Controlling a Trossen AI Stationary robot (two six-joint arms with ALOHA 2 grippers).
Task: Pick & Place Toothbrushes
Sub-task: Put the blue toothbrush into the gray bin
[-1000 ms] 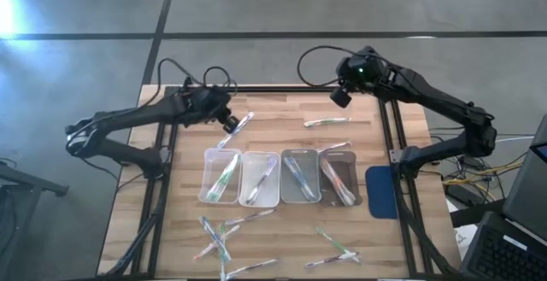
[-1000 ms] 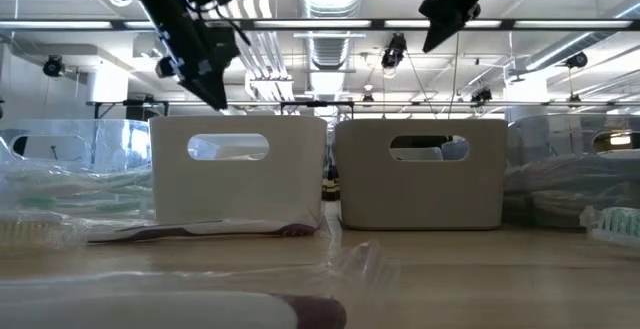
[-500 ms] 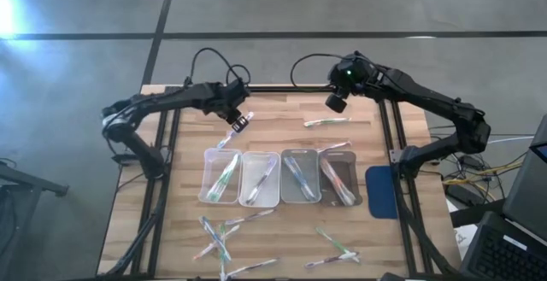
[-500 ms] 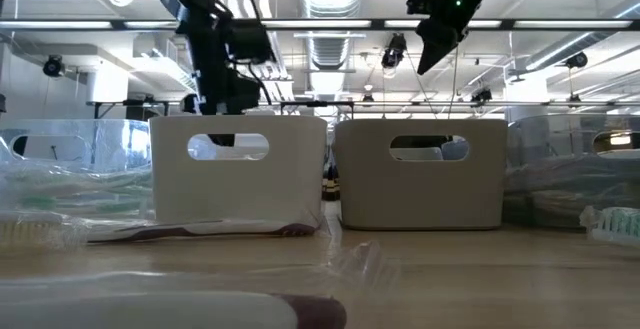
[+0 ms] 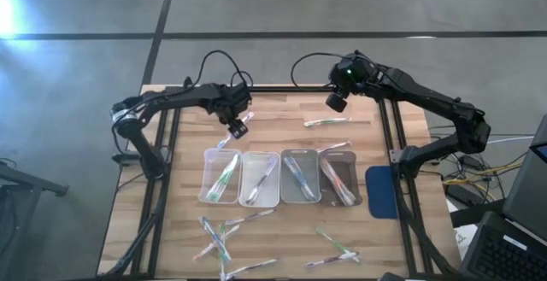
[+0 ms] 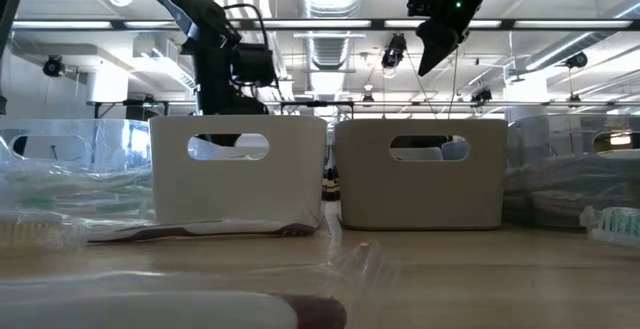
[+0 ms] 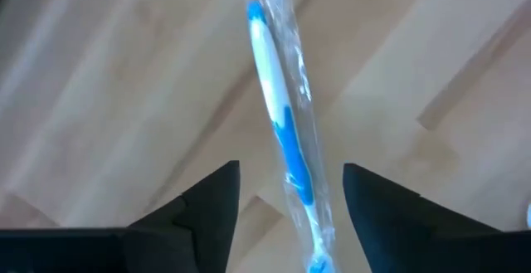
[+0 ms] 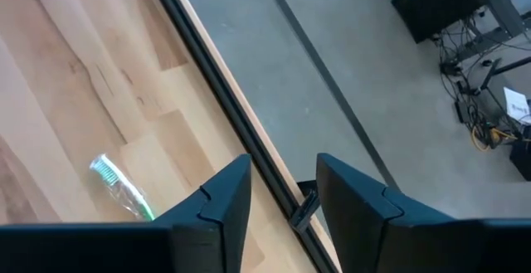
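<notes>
A blue toothbrush [image 7: 278, 115] in clear wrap lies flat on the wooden table, at the far left [image 5: 229, 134]. My left gripper [image 7: 290, 177] points steeply down over it and is open, one finger on either side of the handle without touching it. In the low view a white bin hides its fingers. My right gripper [image 8: 284, 173] is open and holds nothing. It hangs high over the table's far edge [image 5: 336, 102]. A green toothbrush [image 8: 123, 192] lies on the table below it [image 5: 326, 121].
Four clear trays [image 5: 279, 197] stand in a row mid-table, each holding toothbrushes. More loose toothbrushes lie near the front edge [image 5: 218, 234] [image 5: 333, 251]. A blue pad [image 5: 382, 191] sits at the right edge. In the low view a pink toothbrush [image 6: 200, 231] lies before the white bins [image 6: 238, 184].
My left gripper has sunk toward the table and shifted a little toward the right, tipping from a slant until it points steeply down over the blue toothbrush. The left arm's elbow has swung in toward the table. The toothbrush has stayed where it lay.
</notes>
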